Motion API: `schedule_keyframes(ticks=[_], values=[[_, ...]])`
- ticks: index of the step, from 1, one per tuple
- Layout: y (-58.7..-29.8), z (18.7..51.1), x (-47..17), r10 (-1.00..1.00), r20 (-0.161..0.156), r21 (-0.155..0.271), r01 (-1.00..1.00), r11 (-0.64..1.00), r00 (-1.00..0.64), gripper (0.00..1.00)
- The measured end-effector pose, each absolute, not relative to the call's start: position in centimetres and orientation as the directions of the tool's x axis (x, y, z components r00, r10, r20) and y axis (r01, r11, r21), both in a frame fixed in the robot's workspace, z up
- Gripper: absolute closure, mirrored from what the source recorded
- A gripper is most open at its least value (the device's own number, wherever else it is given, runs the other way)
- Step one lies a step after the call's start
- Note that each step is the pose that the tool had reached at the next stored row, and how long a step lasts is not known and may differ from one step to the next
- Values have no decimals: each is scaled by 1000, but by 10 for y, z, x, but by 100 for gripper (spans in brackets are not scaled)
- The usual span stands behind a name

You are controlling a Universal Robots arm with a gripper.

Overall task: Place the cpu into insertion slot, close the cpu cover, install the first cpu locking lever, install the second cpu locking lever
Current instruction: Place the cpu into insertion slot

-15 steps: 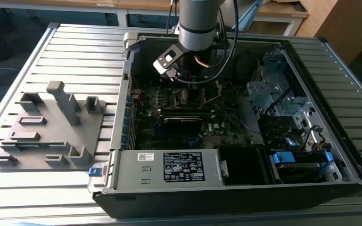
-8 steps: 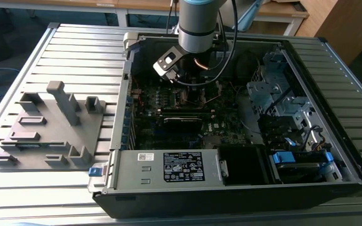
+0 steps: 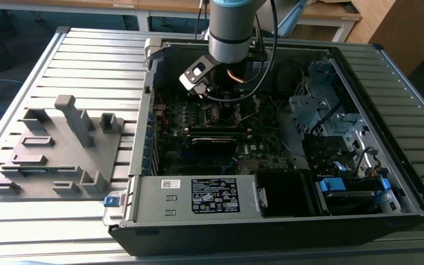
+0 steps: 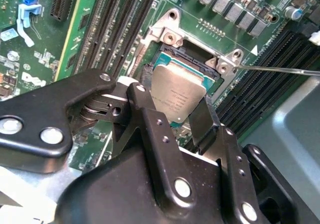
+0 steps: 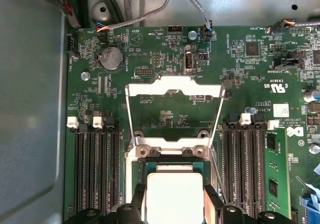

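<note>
Now tool [image 4: 174, 103] clamped on cpu [image 5: 174, 196] at insertion slot [image 4: 187, 56], exterior view's upper centre; tilted release risks crooked seating.

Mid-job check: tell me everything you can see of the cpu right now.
The cpu is a flat square chip with a dull silver-grey metal top, faint print on it and a green edge. It is at the black socket, between the two black fingers of the end effector, which touch its opposite sides. Whether it is fully seated cannot be told. The cover lies folded back, off it.
</note>
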State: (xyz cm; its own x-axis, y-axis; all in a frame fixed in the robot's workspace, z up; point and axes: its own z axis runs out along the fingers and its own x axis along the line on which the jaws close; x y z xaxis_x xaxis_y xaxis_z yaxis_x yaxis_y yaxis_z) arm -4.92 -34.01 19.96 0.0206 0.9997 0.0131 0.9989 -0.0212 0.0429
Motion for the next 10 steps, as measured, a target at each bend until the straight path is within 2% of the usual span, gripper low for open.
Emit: schedule_keyframes(ticks=[10], values=[[-339, 197, -50, 1000, 11, 43, 999, -21, 21, 46]])
